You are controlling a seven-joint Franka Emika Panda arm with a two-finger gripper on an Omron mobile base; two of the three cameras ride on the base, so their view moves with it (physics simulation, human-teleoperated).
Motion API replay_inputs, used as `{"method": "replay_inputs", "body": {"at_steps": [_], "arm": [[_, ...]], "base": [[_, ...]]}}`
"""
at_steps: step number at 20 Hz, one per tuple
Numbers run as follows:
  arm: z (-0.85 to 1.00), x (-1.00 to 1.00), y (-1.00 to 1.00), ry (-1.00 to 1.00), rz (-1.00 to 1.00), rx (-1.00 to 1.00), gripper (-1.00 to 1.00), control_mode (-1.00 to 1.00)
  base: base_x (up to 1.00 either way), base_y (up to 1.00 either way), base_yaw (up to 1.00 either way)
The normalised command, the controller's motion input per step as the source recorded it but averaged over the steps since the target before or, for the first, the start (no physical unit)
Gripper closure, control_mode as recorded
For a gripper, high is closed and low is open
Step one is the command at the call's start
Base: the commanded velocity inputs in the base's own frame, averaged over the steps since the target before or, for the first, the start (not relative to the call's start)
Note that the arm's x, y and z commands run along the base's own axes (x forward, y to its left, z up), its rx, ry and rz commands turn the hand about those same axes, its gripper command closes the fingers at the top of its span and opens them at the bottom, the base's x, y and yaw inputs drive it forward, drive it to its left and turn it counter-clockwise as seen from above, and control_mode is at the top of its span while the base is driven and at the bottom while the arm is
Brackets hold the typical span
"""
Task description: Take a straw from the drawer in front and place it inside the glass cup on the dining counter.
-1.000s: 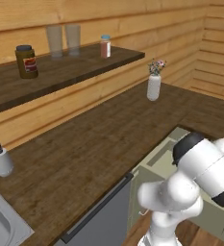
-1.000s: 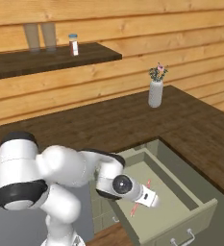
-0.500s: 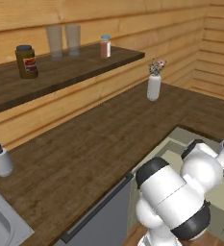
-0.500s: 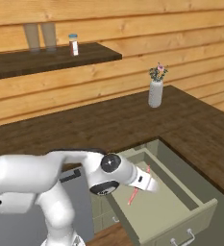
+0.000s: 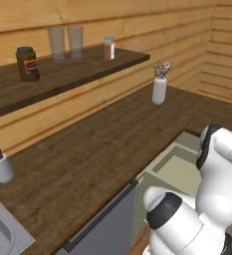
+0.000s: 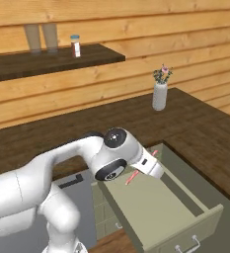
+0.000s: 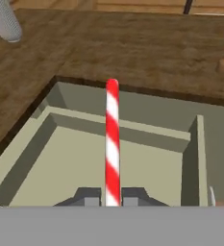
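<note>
Gripper [image 7: 112, 202] pinching straw [image 7: 112, 144] (red-and-white), long axis projecting straight ahead from fingertips, above open drawer [image 7: 84, 168].

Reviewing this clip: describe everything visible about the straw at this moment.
The straw is a thin, straight stick with red and white candy-cane bands, plastic or paper by its look. In the hand view it rises from between the two dark fingertips of the gripper, which is shut around its middle, and the far part points out over the open sage-green drawer. In the right base view it shows as a pink stick passing behind the hand and jutting out on both sides, above the drawer's floor and apparently clear of it.
</note>
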Motion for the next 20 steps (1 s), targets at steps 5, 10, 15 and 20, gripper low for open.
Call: {"method": "replay_inputs", "body": {"at_steps": [5, 10, 15, 20], "arm": [[0.37, -0.57, 0.75, -0.26, -0.26, 0.02, 1.0, -1.0], [0.0, -0.67, 1.0, -0.34, -0.24, -0.06, 1.0, -1.0], [0.0, -0.09, 0.94, -0.34, -0.19, -0.06, 1.0, -1.0], [0.32, 0.01, 0.19, -0.1, -0.16, 0.03, 1.0, -1.0]], "base": [[0.0, 0.0, 0.0], [0.0, 0.0, 0.0], [0.0, 0.0, 0.0], [0.0, 0.0, 0.0]]}}
